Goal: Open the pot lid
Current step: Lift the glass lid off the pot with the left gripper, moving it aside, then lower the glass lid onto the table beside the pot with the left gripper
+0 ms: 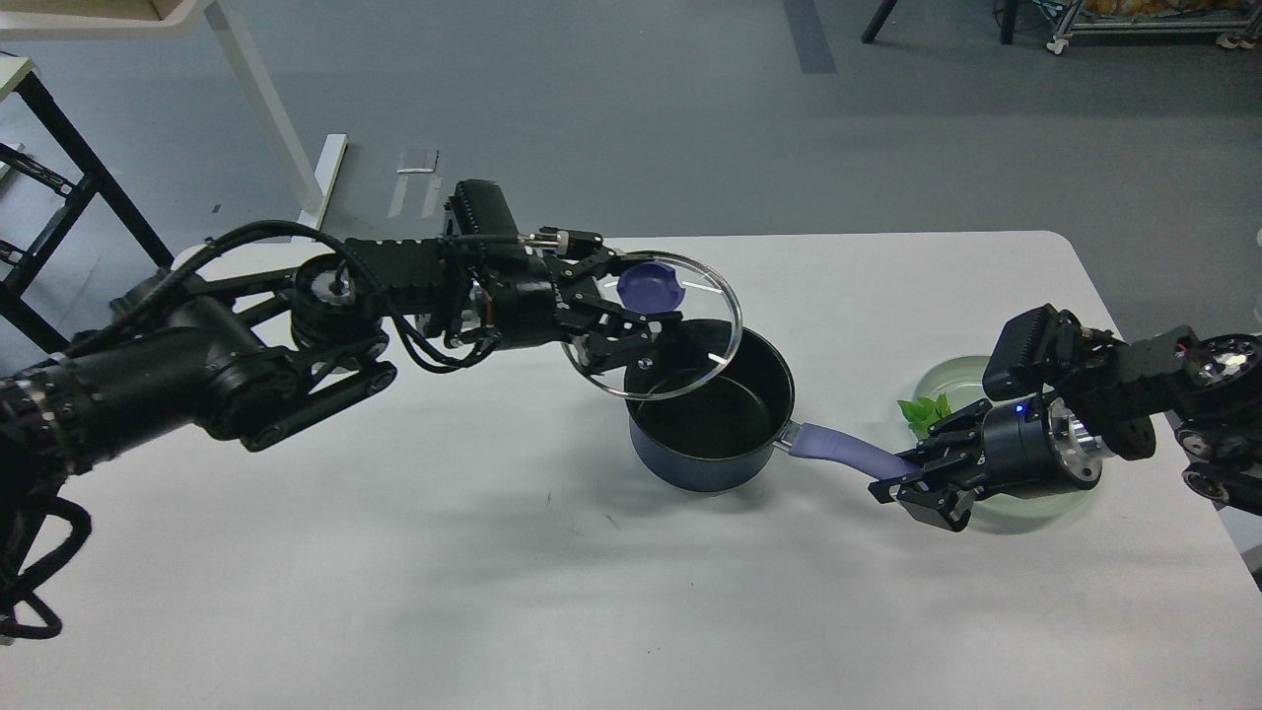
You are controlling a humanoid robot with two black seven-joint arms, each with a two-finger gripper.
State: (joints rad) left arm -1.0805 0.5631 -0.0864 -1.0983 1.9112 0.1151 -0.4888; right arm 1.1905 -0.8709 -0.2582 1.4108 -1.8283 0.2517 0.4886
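One lid (680, 340) lifted, one pot (712, 424), perhaps one plate (951, 380)

Tilted lid (680, 345) raised, navy pot (710, 439) open

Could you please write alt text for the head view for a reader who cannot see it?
The left hand holds the glass lid by its knob, tilted above the open navy saucepan on a white table. The right hand grips the saucepan's lavender handle, in front of a pale green plate.
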